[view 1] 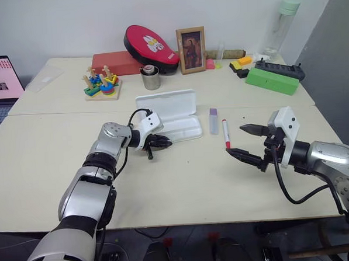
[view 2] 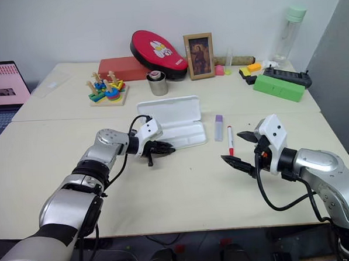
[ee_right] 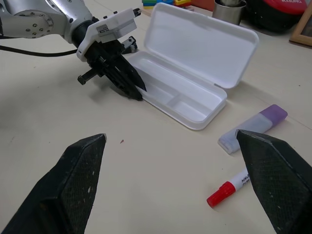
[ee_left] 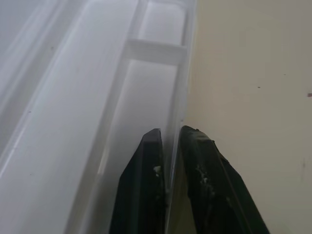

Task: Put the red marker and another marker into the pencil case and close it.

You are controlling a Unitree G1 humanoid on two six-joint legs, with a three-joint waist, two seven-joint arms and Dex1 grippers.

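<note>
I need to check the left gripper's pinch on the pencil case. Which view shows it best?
The left wrist view: the left gripper is shut on the pencil case tray's near wall. The right wrist and eye views show it from farther off.

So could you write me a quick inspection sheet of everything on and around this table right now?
Surface: pale cream table, a seam across it.
Job's things: flat white plastic pencil case lies open, tray empty; stubby lilac marker and slim white marker with a red cap lie side by side on the table to its right.
Clutter: green rectangular box, framed picture, red oval pouch, metal cup, wooden stacking toy, clear bottle.
Grippers: left hand shut on the case's front wall; right hand open, holding nothing, near the red-capped marker.
Cables: black cable looping at the right wrist.
Surroundings: white wall, laptop screen at far left.
</note>
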